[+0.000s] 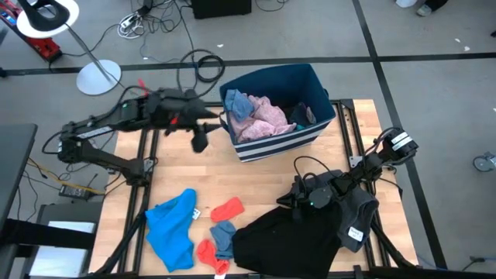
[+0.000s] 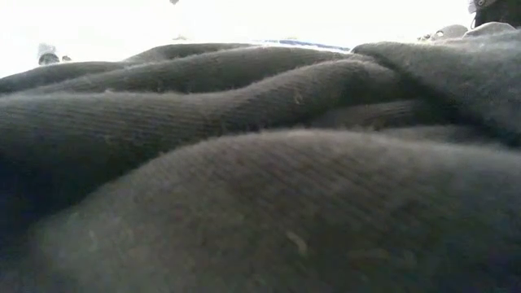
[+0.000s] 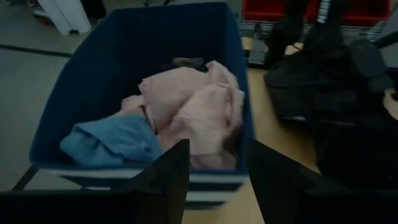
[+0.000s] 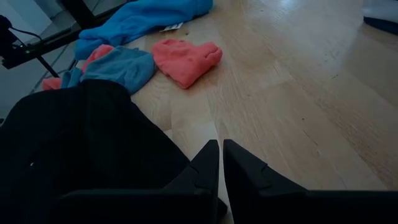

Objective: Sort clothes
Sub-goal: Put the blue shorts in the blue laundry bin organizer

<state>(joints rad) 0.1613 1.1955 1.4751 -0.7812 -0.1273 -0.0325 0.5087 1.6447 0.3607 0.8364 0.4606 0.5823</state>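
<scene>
While the right pincer (image 1: 298, 198) hovers at about five o'clock on the desk (image 1: 271, 178) with its fingers pressed together and nothing between them, it sits right at the edge of the black garment (image 1: 283, 240), so a careless descent could snag only a fold and drag the whole pile toward the red sock (image 4: 186, 59) and the blue sock (image 4: 121, 67). The left pincer (image 1: 200, 139), partly open and empty, hangs just beside the navy bin (image 1: 306, 77) at eleven o'clock; swinging in, it might knock the bin's wall. The pink garment (image 3: 199, 109) and a grey-blue piece (image 3: 109, 140) already lie inside. The bright blue garment (image 1: 172, 225) waits at seven o'clock.
</scene>
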